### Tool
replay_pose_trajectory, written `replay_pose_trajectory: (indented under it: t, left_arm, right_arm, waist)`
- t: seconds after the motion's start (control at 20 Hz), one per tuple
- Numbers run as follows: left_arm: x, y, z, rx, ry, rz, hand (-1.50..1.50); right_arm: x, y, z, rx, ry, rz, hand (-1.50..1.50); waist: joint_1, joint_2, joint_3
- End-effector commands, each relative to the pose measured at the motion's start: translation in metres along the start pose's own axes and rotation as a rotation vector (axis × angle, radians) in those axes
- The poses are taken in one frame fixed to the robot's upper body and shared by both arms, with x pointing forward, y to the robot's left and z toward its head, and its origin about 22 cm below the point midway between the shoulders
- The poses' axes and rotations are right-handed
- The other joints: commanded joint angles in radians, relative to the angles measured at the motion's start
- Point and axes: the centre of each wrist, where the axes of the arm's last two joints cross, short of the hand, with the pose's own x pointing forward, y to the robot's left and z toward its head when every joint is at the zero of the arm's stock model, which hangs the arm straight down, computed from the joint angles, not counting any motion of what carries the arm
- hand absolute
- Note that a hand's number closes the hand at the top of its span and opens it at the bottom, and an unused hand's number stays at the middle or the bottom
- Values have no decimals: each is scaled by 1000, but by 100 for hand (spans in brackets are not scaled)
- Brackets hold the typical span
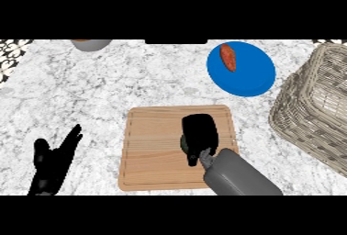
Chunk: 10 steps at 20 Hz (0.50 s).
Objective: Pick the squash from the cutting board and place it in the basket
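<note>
Cutting board (156, 151): pale wood with visible grain, matt. Counter (81, 92): white-grey marbled stone. Basket (318, 105): woven wicker, rough. Plate (252, 73): smooth blue. Right hand (200, 135): matt black.

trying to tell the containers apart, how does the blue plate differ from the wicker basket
The blue plate is flat, solid and round; the wicker basket is deep, woven and beige with tall walls. The plate carries an orange-red food item; nothing shows inside the basket from this view. The plate lies fully in view, while the basket is cut off by the right edge. Both sit on the marble counter, to the right of the cutting board.
</note>
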Motion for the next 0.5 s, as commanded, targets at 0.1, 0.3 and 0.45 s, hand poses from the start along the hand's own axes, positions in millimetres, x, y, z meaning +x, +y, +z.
replay_pose_trajectory:
  t: [0.1,0.3,0.45]
  left_arm:
    - [-24,-13,1,-10,101,18,0]
    - [-18,-3,2,14,102,1,0]
    - [-23,-7,3,-9,92,31,0]
  right_arm:
    - [4,-1,-11,9,184,-67,150]
    - [-20,-10,-30,29,535,-259,150]
    - [-10,-25,-32,-76,582,-238,150]
  waist:
    - [-5,10,-11]
    - [-13,10,-11]
    - [3,11,-12]
